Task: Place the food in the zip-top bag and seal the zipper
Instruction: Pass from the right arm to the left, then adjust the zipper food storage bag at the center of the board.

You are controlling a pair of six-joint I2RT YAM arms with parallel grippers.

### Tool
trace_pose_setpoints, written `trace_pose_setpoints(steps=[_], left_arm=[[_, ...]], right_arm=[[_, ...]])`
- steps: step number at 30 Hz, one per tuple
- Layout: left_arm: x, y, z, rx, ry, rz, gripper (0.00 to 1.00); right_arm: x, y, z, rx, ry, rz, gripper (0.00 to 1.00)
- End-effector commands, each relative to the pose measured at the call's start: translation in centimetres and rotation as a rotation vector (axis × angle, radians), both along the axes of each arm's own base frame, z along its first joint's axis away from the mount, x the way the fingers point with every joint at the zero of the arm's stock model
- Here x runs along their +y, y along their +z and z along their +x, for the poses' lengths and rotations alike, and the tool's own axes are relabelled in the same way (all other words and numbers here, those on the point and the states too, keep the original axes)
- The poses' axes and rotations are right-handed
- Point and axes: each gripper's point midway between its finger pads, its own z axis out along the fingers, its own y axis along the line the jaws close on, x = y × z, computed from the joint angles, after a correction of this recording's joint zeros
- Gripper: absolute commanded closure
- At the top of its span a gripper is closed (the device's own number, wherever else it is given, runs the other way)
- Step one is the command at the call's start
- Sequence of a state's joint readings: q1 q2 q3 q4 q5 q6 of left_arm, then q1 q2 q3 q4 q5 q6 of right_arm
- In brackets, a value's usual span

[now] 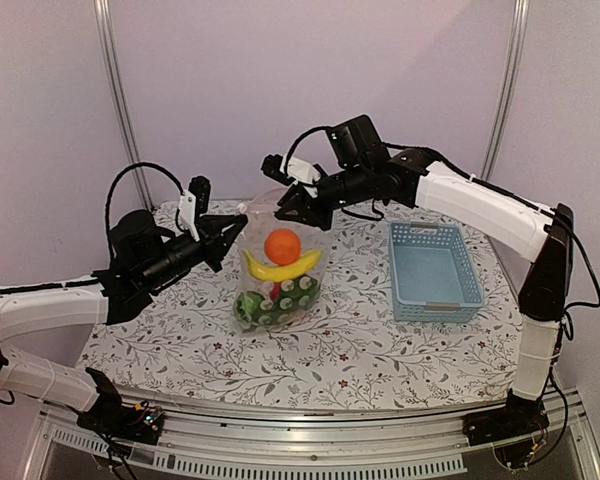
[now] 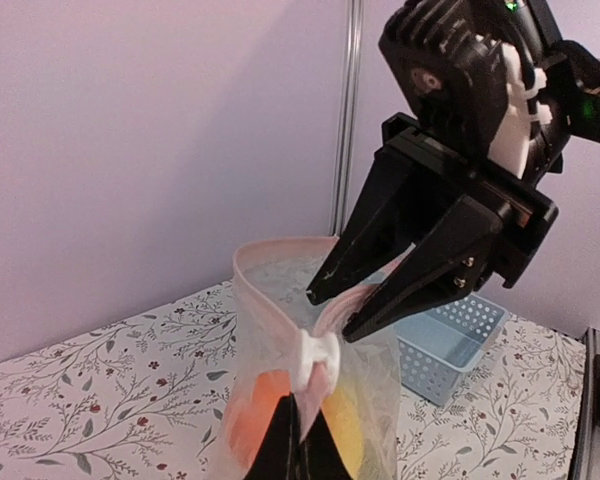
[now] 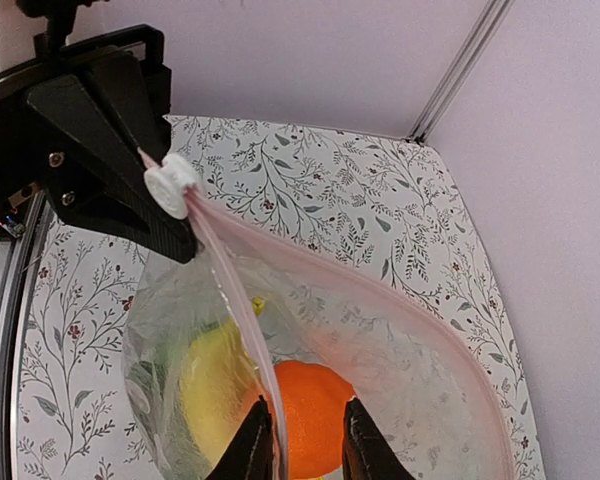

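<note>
The clear zip-top bag (image 1: pixel 261 226) stands lifted at the table's middle. Inside it are an orange (image 1: pixel 282 246), a yellow banana (image 1: pixel 278 268) and green pieces (image 1: pixel 280 302). The mouth is open. My left gripper (image 1: pixel 232 232) is shut on the zipper strip just under the white slider (image 2: pixel 318 355). My right gripper (image 1: pixel 285 208) is open. Its fingertips (image 3: pixel 258 440) straddle the near zipper strip (image 3: pixel 235 295), and the orange (image 3: pixel 315 420) shows behind them. The far strip (image 3: pixel 380 290) bows away. In the left wrist view the right gripper (image 2: pixel 342 310) hangs over the bag top.
An empty light-blue basket (image 1: pixel 435 270) sits right of the bag and also shows in the left wrist view (image 2: pixel 450 335). The floral tablecloth (image 1: pixel 380 340) covers the table. Walls with metal posts (image 1: pixel 115 90) stand close behind.
</note>
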State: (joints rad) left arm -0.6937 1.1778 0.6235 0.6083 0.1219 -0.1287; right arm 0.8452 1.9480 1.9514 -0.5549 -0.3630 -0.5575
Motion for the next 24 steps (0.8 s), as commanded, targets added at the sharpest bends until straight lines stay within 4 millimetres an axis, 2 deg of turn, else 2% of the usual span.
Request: trace_pose_setpoints(steps=[1, 5, 7, 11, 14, 17, 20, 24], left_arm=[[0.4, 2.1, -0.1, -0.07, 0.022, 0.009, 1.0], [1.2, 1.9, 0.3, -0.08, 0.053, 0.038, 1.0], [1.4, 1.9, 0.3, -0.083, 0.05, 0.044, 1.0], [1.6, 2.1, 0.0, -0.092, 0.037, 0.051, 1.0], [1.8, 2.2, -0.3, -0.095, 0.021, 0.051, 1.0], [1.5, 2.3, -0.8, -0.096, -0.017, 0.054, 1.0], [1.5, 2.3, -1.0, -0.094, -0.03, 0.05, 1.0], [1.5, 2.1, -0.9, -0.086, -0.028, 0.052, 1.0]], right_arm=[[-2.1, 1.9, 2.5, -0.043, -0.086, 0.016, 0.73], [-5.9, 3.1, 3.7, -0.021, -0.11, 0.037, 0.69], [-8.1, 2.8, 4.2, -0.008, -0.106, 0.036, 0.66], [-12.8, 2.2, 5.4, 0.019, -0.101, 0.041, 0.52], [-15.9, 1.5, 6.8, 0.045, -0.094, 0.055, 0.38], [-16.2, -0.6, 7.1, 0.061, -0.057, 0.013, 0.32], [-15.3, -2.4, 6.4, 0.108, 0.037, 0.022, 0.3], [-13.6, -3.5, 5.1, 0.193, 0.144, 0.052, 0.29]])
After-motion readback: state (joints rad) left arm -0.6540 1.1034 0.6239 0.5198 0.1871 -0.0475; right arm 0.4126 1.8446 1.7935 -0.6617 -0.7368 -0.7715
